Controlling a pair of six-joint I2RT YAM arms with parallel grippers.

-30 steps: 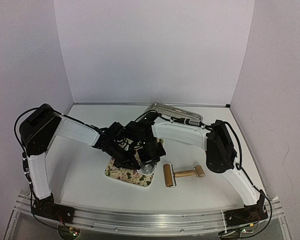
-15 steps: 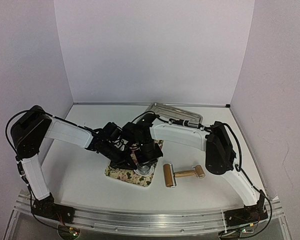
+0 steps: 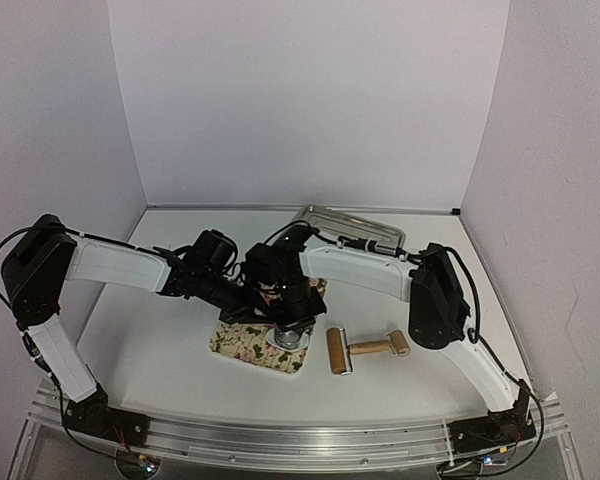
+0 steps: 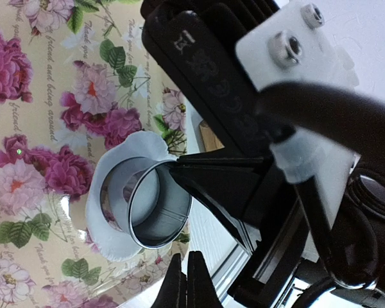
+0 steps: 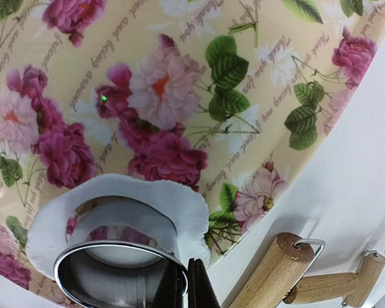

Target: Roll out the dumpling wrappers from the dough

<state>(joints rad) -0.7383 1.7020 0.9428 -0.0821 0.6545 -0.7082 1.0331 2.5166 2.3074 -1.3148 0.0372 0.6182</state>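
Left wrist view: right fingers [image 4: 208, 178] pinch the ring cutter [image 4: 167, 219] standing on dough [image 4: 125, 154], left fingers [image 4: 175, 289] closed, empty; right wrist view adds the wooden roller [image 5: 269, 269]

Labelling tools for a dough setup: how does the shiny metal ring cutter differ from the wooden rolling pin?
The shiny metal ring cutter is a hollow band; the wooden rolling pin is a pale roller on a handle. The cutter stands on the white dough sheet on the floral mat; the pin lies on the bare white table beside it. The right gripper pinches the cutter's wall; nothing holds the pin. Both are round.
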